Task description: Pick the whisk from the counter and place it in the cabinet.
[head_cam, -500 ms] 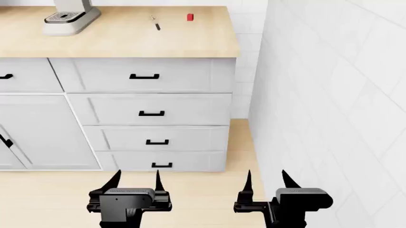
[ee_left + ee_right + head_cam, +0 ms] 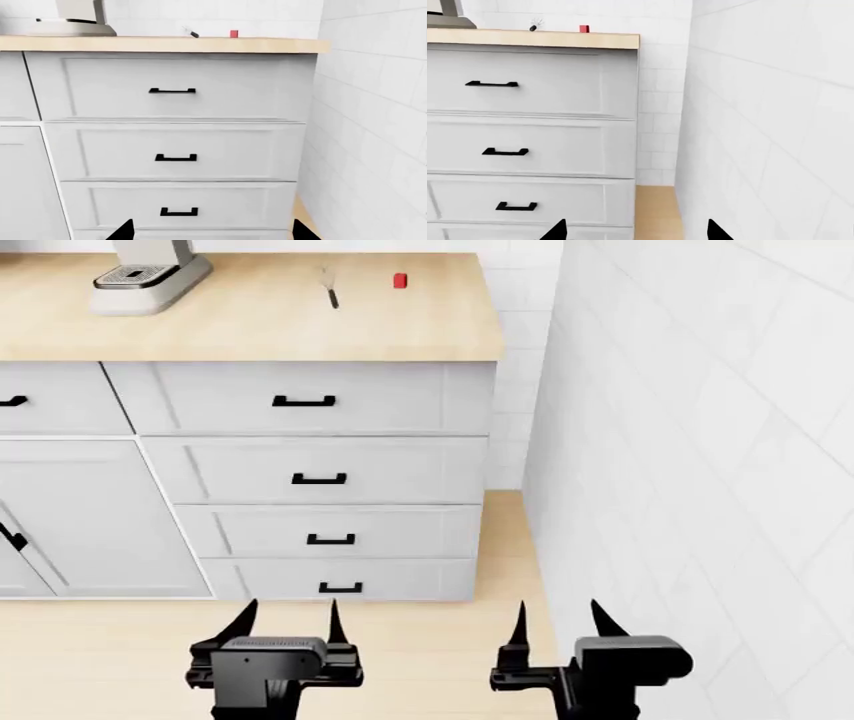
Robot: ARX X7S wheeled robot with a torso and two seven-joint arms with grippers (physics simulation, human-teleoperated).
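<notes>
Whisk (image 2: pixel 330 288) lies flat on the bench (image 2: pixel 240 325), far back near the wall, its dark handle pointing toward the front edge and its wire loops toward the tiles. A red cube (image 2: pixel 400 280) sits just beside it, nearer the bench's right end, apart from it. A grey machine (image 2: pixel 150 275) stands at the back of the bench, well to the left of the whisk.

Below the bench top runs a stack of four grey drawers (image 2: pixel 318 475), each with a short black handle, and a cabinet door (image 2: pixel 80 520) to their left. A white tiled wall (image 2: pixel 694 440) closes the space on the right, and a strip of wood floor (image 2: pixel 501 540) shows between it and the drawers.

Both arms hang low, well short of the bench and far from the whisk. The left hand (image 2: pixel 286 624) is empty, its two black fingers spread apart and pointing up toward the drawers. The right hand (image 2: pixel 562 622) is likewise spread and empty, close to the tiled wall.

In the left wrist view the whisk (image 2: pixel 191 33) and cube (image 2: pixel 234 34) show as small shapes on the bench edge above the drawers; only the tips of the hand (image 2: pixel 212 230) appear. The right wrist view shows the whisk (image 2: pixel 534 24) and cube (image 2: pixel 584 29) the same way, with that hand's tips (image 2: pixel 635 230) wide apart.
</notes>
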